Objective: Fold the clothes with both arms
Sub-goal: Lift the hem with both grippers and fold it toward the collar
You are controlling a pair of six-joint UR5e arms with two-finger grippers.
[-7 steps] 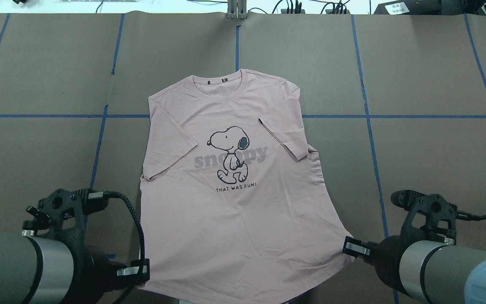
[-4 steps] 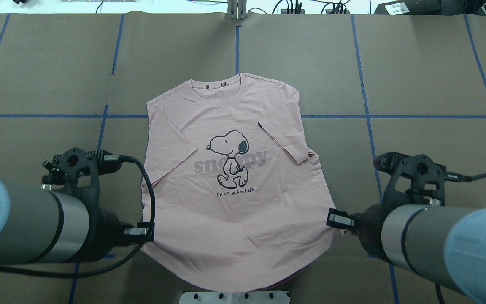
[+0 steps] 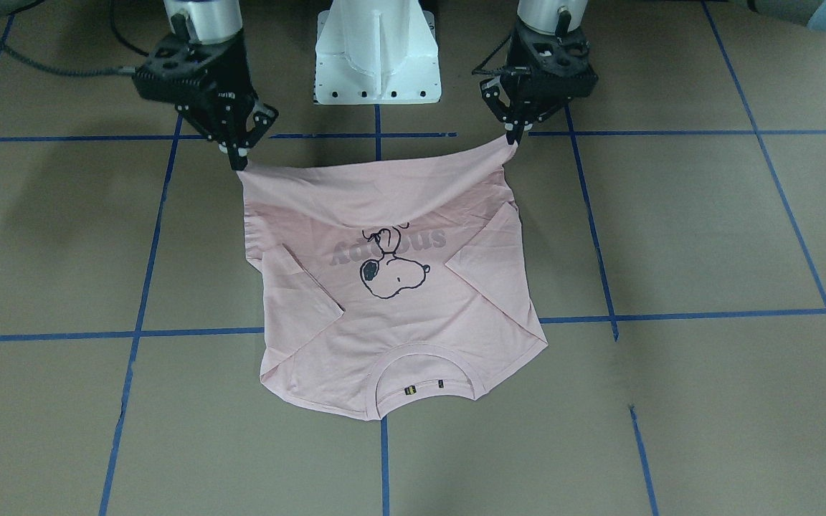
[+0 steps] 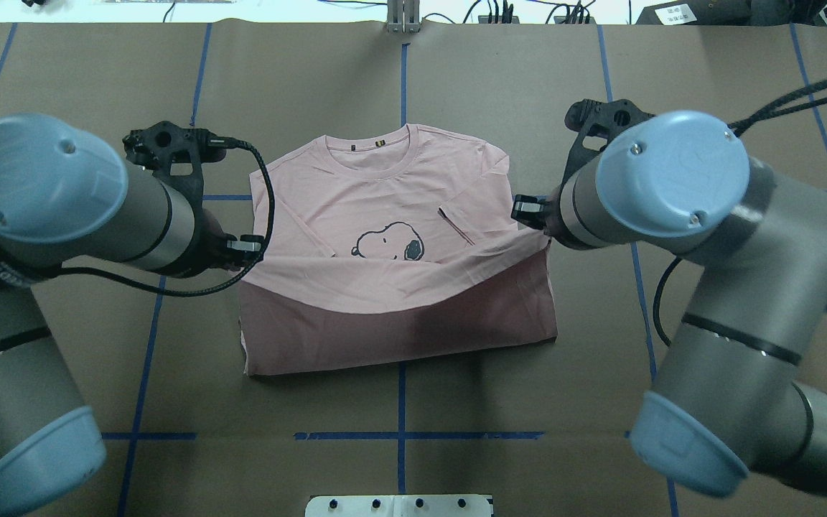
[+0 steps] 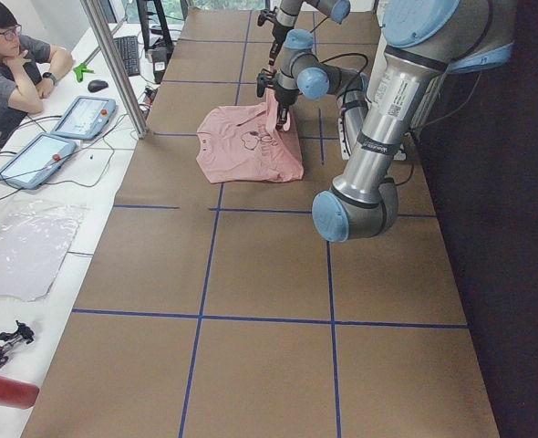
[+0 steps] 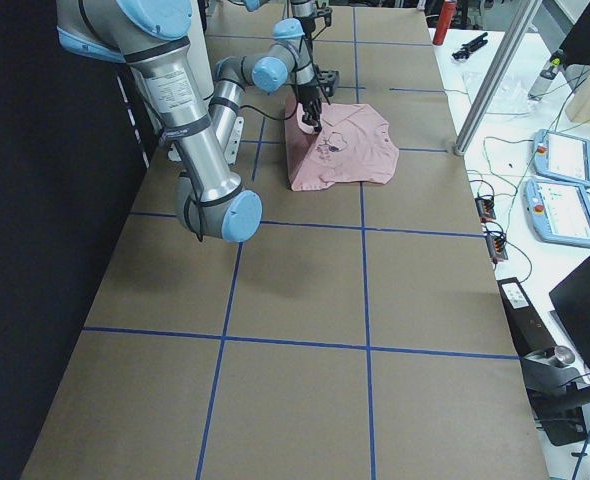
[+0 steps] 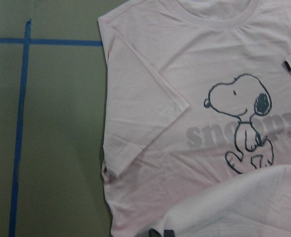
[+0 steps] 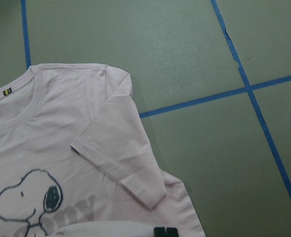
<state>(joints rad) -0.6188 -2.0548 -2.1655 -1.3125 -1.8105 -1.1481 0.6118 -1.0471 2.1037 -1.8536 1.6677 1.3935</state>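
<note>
White base [image 3: 377,50]: nearest the robot.
Left end effector [image 3: 513,137]: I see it clamped on one hem corner.
Right end effector [image 3: 239,161]: clamped on the other corner.
T-shirt [image 4: 385,215]: pale pink, mid-tabletop [image 4: 708,72], hem raised over Snoopy's legs, collar [image 4: 374,147] flat at the far end.
Around: blue tape lines [image 4: 400,434].

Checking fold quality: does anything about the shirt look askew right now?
Slightly. The lifted hem of the T-shirt is held unevenly: the right gripper holds its corner farther forward than the left gripper does, and the hem sags between them. Nothing looks damaged.
</note>
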